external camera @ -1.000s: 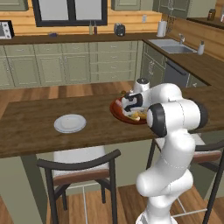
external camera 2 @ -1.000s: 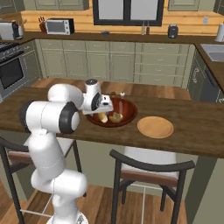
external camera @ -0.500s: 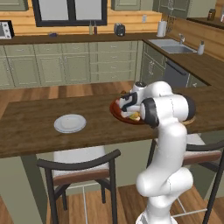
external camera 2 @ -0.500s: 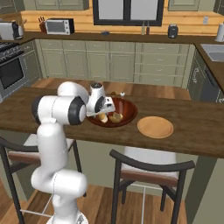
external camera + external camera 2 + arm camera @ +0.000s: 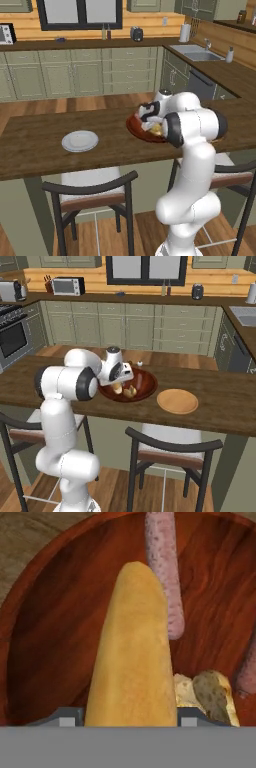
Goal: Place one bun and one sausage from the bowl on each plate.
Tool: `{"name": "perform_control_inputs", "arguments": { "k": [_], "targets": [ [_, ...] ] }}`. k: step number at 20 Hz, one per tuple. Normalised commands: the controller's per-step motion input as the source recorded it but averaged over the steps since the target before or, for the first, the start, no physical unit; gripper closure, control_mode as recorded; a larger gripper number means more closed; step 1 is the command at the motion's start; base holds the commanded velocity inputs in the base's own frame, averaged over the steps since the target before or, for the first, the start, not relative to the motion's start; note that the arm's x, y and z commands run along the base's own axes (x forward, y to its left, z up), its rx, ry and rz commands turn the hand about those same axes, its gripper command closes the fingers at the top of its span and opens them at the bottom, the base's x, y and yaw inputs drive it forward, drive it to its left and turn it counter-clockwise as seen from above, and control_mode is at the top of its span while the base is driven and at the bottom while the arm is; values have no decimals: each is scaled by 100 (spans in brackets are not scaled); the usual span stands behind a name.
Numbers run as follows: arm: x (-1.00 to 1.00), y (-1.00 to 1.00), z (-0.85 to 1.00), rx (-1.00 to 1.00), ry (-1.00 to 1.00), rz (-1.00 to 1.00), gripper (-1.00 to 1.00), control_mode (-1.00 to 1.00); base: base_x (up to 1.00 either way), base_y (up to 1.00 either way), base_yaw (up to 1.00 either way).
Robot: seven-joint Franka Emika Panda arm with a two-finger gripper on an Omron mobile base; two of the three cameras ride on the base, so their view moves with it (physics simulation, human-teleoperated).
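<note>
- My gripper [image 5: 130,722] sits low in the bowl [image 5: 45,612], its fingers either side of a long bun [image 5: 132,662]; whether they clamp it, I cannot tell.
- A sausage [image 5: 165,572] lies just beside the bun.
- Both plates rest on the worktop [image 5: 225,401], flanking the bowl: tan-orange plate [image 5: 177,401], pale plate [image 5: 80,141].

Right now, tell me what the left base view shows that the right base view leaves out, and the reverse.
Left base view: the pale grey-white rimmed plate on the wooden counter. Right base view: the flat tan-orange plate, bare, beside the bowl. Both: the wide glossy reddish-brown bowl with food in it, and the white arm reaching down into it, its jaws hidden behind the hand.
</note>
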Motion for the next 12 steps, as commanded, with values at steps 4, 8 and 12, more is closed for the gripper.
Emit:
{"name": "perform_control_inputs", "arguments": {
  "k": [4,8,12],
  "targets": [
    [-65,-7,100,6,-9,0,100,-100,0,0,0],
    [-65,-60,87,3,-9,0,100,-100,0,0,0],
    [-44,-98,57,0,-3,-3,100,-100,0,0,0]
  ]
}}
